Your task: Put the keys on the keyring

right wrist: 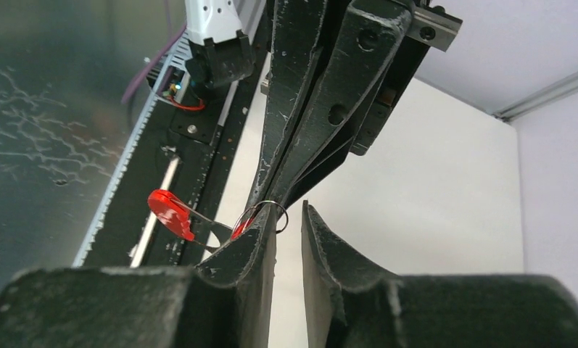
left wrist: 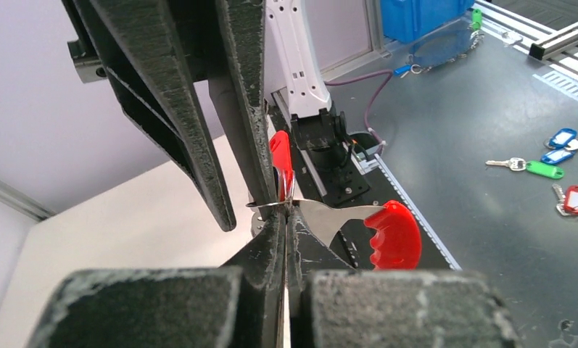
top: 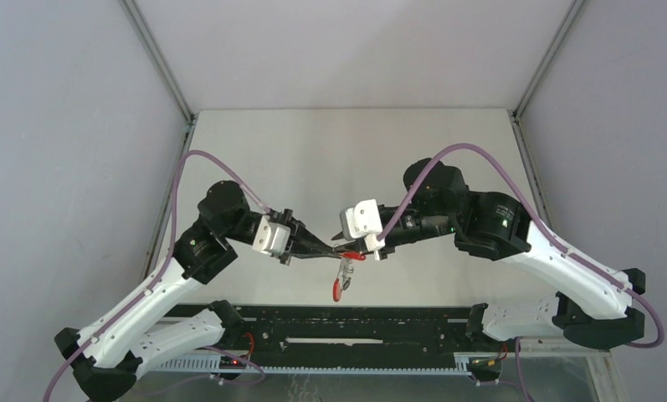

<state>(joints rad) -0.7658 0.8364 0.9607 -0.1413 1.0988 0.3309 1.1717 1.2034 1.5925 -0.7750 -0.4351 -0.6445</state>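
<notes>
My left gripper [top: 328, 249] [left wrist: 287, 210] is shut on the keyring [left wrist: 391, 235], a silver-grey plate with a red scalloped arc, also visible in the right wrist view [right wrist: 168, 210]. A thin wire ring [right wrist: 271, 214] sits right at the fingertips. The plate's red end [top: 337, 290] [left wrist: 281, 161] hangs down over the table. My right gripper [top: 361, 245] [right wrist: 289, 206] faces the left one tip to tip. Its jaws stand slightly apart with nothing between them, and the wire ring lies against the outside of one fingertip [right wrist: 270, 217].
A black rail [top: 355, 322] runs along the table's near edge between the arm bases. Grey enclosure walls close in the left, right and back. Beyond the table, a dark surface holds loose tagged keys [left wrist: 554, 163] and a blue bin [left wrist: 423, 14].
</notes>
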